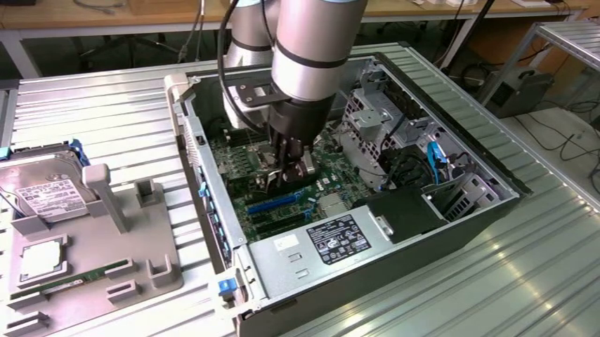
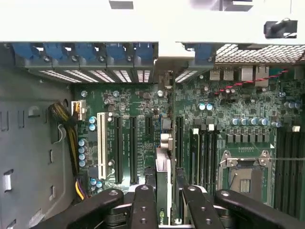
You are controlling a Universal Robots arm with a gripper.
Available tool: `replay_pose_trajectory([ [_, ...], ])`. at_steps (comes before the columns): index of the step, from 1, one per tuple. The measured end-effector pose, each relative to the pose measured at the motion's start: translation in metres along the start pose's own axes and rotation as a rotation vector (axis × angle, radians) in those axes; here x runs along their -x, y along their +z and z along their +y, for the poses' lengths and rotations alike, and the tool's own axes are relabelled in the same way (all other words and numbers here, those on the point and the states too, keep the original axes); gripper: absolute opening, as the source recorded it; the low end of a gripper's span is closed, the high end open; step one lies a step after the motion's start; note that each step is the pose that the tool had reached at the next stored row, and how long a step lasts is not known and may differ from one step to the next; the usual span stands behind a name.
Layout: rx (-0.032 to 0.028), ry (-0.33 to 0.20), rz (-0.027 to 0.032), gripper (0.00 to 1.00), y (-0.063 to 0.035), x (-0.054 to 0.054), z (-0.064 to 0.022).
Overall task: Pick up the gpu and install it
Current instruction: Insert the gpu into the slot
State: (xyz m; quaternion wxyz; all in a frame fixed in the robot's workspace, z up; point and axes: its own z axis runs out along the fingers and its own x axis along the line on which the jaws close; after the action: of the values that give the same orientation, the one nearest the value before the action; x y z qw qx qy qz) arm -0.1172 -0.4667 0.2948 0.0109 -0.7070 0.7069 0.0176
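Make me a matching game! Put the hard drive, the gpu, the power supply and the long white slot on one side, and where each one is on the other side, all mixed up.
Things:
1. hard drive
2. gpu
3. power supply
4. white slot

Places:
A. on the motherboard
B. edge-on between the fingers
C. on the grey holder outside the computer case
D. in a corner inside the computer case

Pairs: 1-C, 2-B, 3-D, 4-A

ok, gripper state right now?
gripper: closed on the thin dark green gpu card, held edge-on between its fingers, down inside the open grey metal computer case.
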Motion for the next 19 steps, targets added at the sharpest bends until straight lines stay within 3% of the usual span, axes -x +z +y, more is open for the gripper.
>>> replay_pose_trajectory([
  [1, -0.0001, 0.000, -0.0003, 0.26, 0.0101, 0.000, 0.0002],
  [2, -0.0033, 0.000, -0.0002, 0.26, 0.0137, -0.001, 0.0002],
  [9, -0.0142, 0.000, -0.0003, 0.26, 0.0210, -0.001, 0.0003],
  [19, -0.0167, -0.001, -0.0039, 0.26, 0.0285, -0.001, 0.0049],
])
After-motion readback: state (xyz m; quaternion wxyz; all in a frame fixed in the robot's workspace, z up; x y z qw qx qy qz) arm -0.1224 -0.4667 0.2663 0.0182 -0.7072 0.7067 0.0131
